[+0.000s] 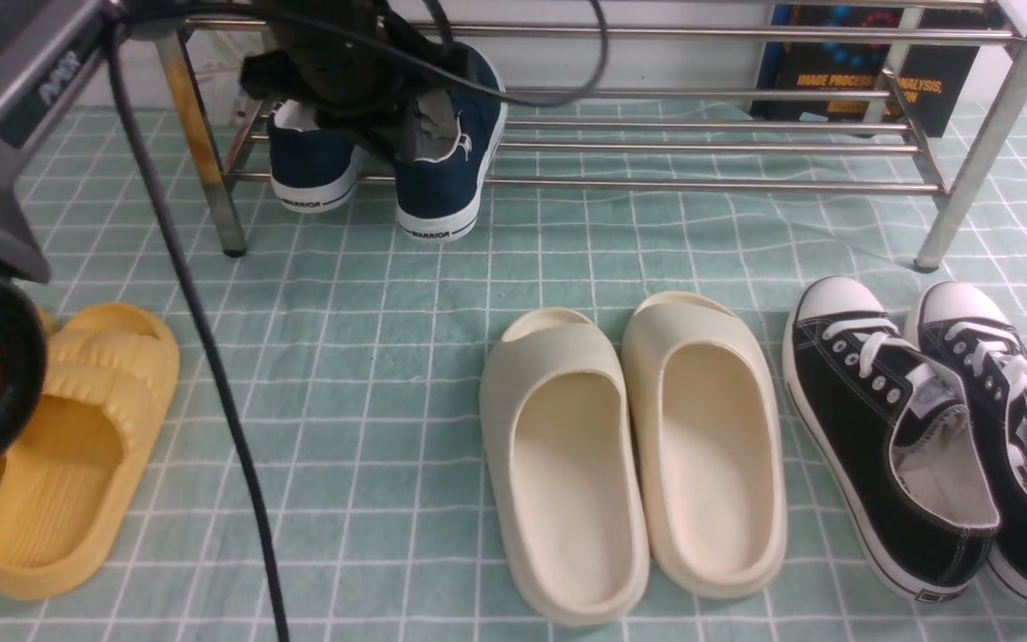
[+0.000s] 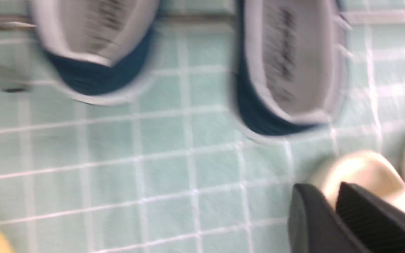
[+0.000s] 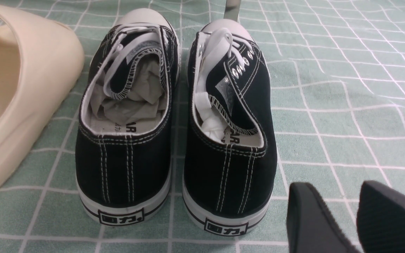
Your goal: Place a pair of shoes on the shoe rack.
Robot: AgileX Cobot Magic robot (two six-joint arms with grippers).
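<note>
On the lower bars of the shoe rack (image 1: 710,185) the pair of shoes (image 1: 442,178) overhangs heel-first; my left jaws near-closed, empty, right jaws parted, empty; risk: my cable (image 1: 215,357) snags one off

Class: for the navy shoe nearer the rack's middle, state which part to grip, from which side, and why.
Probably the heel rim of the navy shoe, with one finger inside the opening and one outside the heel, coming from the front and slightly above. The heel faces the robot and overhangs the front bar of the rack, while the upper bars crowd the toe end.
</note>
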